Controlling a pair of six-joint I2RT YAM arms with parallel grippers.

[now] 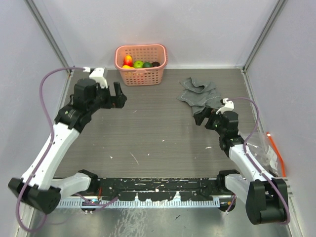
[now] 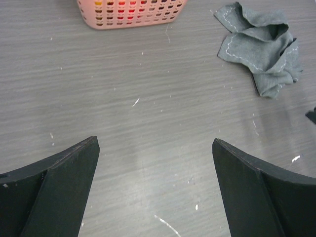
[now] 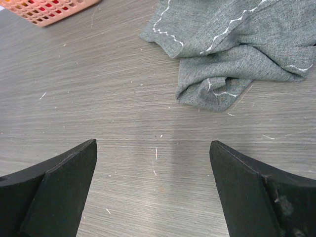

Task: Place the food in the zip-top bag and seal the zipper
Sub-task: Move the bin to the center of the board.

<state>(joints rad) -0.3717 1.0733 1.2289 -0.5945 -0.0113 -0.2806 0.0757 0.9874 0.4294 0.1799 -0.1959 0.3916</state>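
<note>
My left gripper [image 2: 155, 144], right gripper [image 3: 153, 144] spread wide, empty. Zip-top bag [image 1: 263, 146] at right edge of worktop [image 1: 158, 138], maybe overhanging: clumsy pinch could shove it off.

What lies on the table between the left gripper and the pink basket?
Nothing. In the left wrist view, only bare table runs from the left gripper to the pink basket; the grey cloth lies aside.
</note>
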